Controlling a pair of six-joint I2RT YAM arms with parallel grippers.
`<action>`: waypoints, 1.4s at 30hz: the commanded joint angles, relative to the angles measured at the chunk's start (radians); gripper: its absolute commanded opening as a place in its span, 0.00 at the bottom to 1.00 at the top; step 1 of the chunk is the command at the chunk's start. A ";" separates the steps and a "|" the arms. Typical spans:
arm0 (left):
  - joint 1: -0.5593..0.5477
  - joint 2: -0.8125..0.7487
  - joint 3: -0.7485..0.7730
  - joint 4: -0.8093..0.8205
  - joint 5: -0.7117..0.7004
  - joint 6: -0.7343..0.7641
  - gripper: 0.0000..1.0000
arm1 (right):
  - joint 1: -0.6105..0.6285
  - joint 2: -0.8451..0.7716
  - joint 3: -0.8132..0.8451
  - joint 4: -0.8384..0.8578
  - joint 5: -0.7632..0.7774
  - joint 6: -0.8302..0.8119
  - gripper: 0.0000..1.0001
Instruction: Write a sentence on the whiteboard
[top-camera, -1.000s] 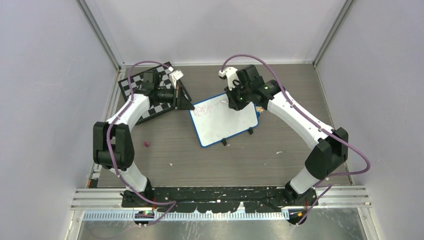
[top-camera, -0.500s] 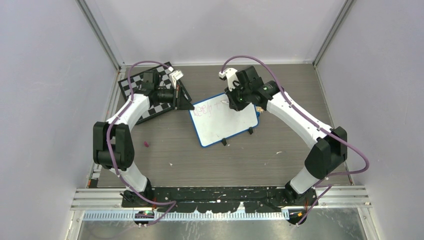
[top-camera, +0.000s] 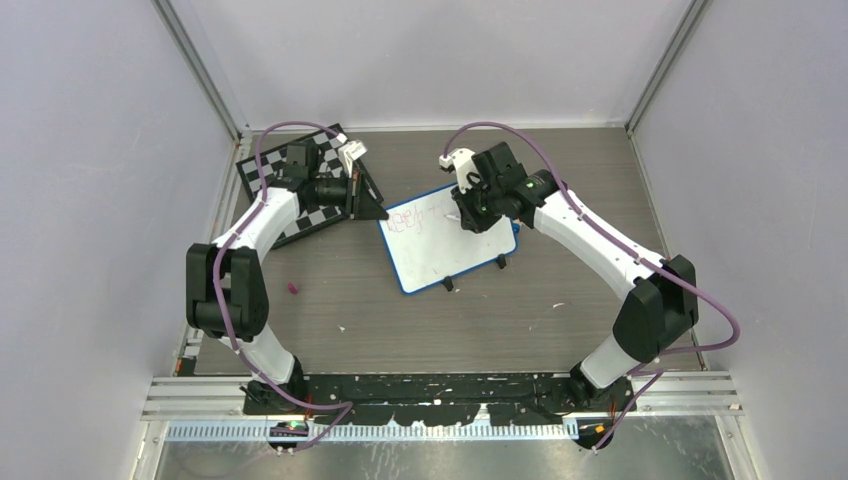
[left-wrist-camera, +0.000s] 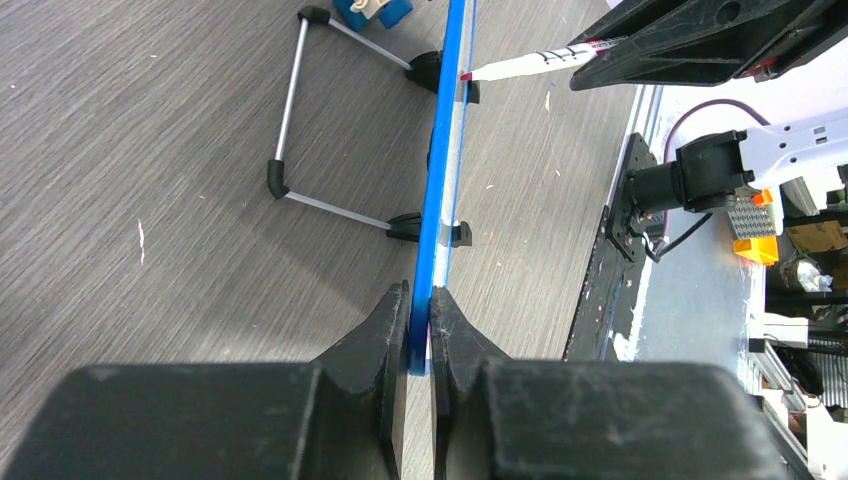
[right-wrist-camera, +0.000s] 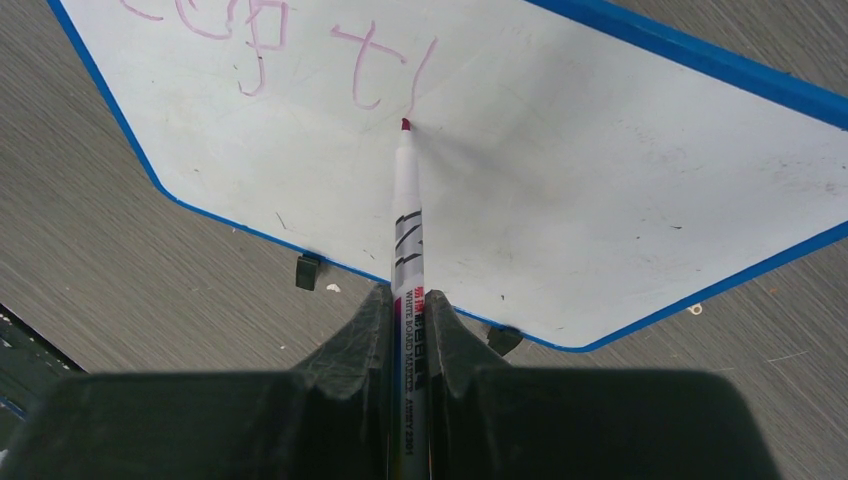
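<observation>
Left hand (left-wrist-camera: 420, 297) pinched on blue-framed white whiteboard (left-wrist-camera: 446, 150) edge; right hand (right-wrist-camera: 408, 297) clamped on white marker pen (right-wrist-camera: 407, 215), pitched down.

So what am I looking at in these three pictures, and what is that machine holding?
Two robot arms are bolted to a table. One picture looks down from above; the other two come from cameras on each wrist, so the dark shapes at the bottom are that arm's jaws. A whiteboard and a chessboard sit on the table. The left arm has its jaws clamped on the whiteboard's blue edge. The right arm grips a marker, its red tip at the board beside pink writing.
</observation>
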 joint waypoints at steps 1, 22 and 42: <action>-0.009 0.000 0.017 -0.022 0.006 -0.001 0.02 | -0.002 -0.031 0.023 0.032 0.006 0.008 0.00; -0.010 0.008 0.026 -0.030 0.005 0.003 0.02 | -0.021 0.008 0.062 0.034 0.066 -0.008 0.00; -0.012 0.001 0.020 -0.033 0.005 0.008 0.02 | -0.028 -0.026 0.005 -0.001 0.030 -0.004 0.00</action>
